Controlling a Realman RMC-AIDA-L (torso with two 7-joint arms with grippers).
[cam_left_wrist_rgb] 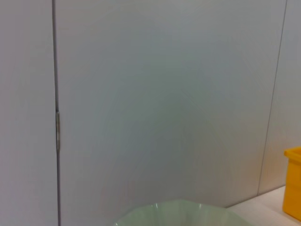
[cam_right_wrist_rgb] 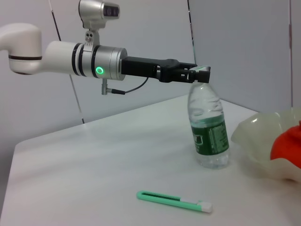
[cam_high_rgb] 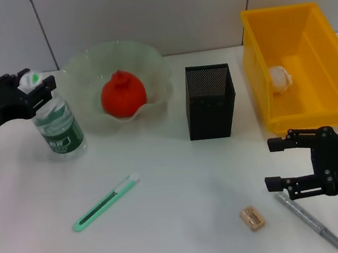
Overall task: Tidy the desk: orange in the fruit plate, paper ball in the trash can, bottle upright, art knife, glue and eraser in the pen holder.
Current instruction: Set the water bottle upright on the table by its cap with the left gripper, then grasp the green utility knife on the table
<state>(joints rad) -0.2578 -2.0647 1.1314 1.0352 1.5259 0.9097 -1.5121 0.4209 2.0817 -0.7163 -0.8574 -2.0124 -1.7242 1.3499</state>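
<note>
Bottle (cam_high_rgb: 57, 124) is standing upright at the far left of the white desk (cam_high_rgb: 180, 223), just beside the fruit plate (cam_high_rgb: 150, 64), and the left gripper (cam_high_rgb: 32, 87) is clamped around its cap. Its green label is carrying white print that is too small for me to read. Orange (cam_high_rgb: 123, 95) is sitting in the pale green fruit plate, and the paper ball (cam_high_rgb: 279, 78) is lying inside the yellow trash can (cam_high_rgb: 260, 73) on the right. Between them the black mesh pen holder (cam_high_rgb: 210, 101) is standing with nothing visible in it. Green art knife (cam_high_rgb: 105, 202) is lying flat on the desk in front of the bottle, well apart from the holder. The right gripper (cam_high_rgb: 274, 163) is hovering with its fingers spread above the near right of the desk, just over the end of a grey glue stick, and the tan eraser (cam_high_rgb: 252, 218) is lying near it.
</note>
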